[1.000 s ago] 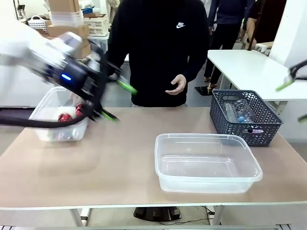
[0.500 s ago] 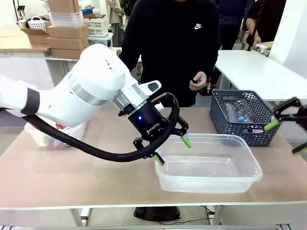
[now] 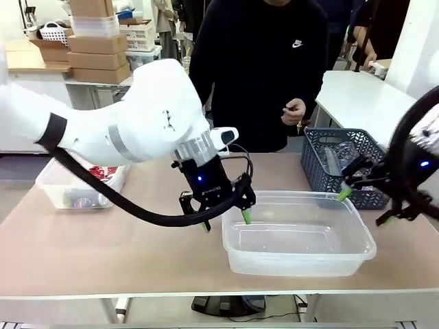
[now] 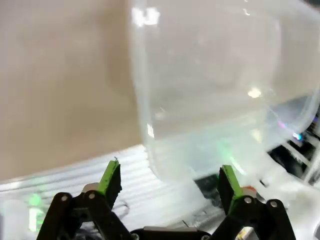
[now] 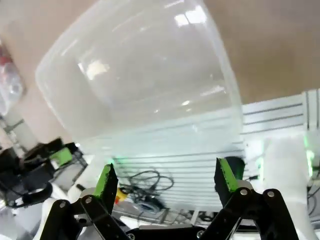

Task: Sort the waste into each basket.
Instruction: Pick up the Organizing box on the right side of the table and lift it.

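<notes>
Red cans lie in the clear basket at the table's left. The second clear basket stands in the middle with nothing in it. Clear bottles sit in a dark grey lattice basket at the right. My left gripper is open at the middle basket's left end, one green fingertip over its inside and the other outside. My right gripper hangs open by its right end. The left wrist view has the clear basket ahead of the open gripper; the right wrist view has the clear basket beyond the open gripper.
A person in black stands at the far side with a hand raised near the lattice basket. Bare table lies between the two clear baskets. Cardboard boxes are stacked in the background.
My left arm has swung from the left basket across to the middle basket's left end. My right arm has come in from the picture's right edge toward its right end. Both grippers stayed open.
</notes>
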`<state>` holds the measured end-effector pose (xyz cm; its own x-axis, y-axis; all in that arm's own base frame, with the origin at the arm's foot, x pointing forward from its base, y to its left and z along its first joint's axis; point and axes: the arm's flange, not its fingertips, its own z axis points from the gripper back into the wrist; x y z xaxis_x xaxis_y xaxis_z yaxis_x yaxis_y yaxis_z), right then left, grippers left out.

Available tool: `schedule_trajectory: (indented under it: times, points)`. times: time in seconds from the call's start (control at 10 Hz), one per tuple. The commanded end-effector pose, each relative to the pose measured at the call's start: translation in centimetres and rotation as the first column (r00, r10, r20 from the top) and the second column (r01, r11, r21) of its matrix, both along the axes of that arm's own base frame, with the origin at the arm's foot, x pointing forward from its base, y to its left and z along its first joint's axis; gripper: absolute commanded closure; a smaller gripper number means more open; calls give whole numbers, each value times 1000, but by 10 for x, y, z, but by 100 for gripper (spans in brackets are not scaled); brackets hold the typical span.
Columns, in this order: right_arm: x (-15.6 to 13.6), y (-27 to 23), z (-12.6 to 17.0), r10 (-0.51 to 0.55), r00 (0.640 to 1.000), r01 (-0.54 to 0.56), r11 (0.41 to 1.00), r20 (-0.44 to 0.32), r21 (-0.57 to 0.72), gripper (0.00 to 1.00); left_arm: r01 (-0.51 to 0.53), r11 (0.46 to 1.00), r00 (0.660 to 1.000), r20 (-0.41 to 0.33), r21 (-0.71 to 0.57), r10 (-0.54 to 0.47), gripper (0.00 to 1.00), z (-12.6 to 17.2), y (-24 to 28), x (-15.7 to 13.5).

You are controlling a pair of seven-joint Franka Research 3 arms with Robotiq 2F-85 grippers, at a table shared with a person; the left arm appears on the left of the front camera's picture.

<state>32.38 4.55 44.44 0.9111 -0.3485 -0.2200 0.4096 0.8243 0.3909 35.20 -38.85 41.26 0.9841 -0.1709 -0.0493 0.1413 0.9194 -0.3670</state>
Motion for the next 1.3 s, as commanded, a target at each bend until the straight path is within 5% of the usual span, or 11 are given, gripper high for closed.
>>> schedule_trajectory:
  times: [0.0, 0.3, 0.5, 0.8, 0.9, 1.0, 1.1, 1.2]
  points:
    - [15, 10, -35, 0, 999, 8, 987, 53, -160, 0, -125, 977, 984, 150, 174, 99, 0, -9, -17, -1]
    - [17, 13, -71, 79, 994, -42, 910, 73, -411, 0, -126, 977, 987, 123, 171, 106, 0, -22, -22, 3]
    - [13, 7, -70, 109, 984, -40, 909, 142, -414, 0, -123, 977, 990, 95, 173, 108, 0, -30, -24, 5]
    - [12, 6, -96, 166, 981, -110, 905, 103, -411, 0, -124, 976, 991, 67, 177, 114, 0, -39, -27, 6]
    - [10, 4, -96, 169, 980, -114, 911, 105, -396, 41, -129, 975, 990, 82, 179, 116, 60, -40, -26, 5]
    - [8, 2, -95, 185, 979, -139, 916, 91, -376, 58, -135, 975, 989, 88, 178, 121, 60, -40, -25, 5]
    - [7, 1, -95, 199, 977, -155, 916, 82, -369, 99, -135, 976, 988, 93, 173, 120, 100, -40, -25, 4]
    - [7, 1, -96, 213, 975, -174, 912, 65, -371, 100, -137, 975, 988, 98, 176, 121, 65, -41, -25, 4]
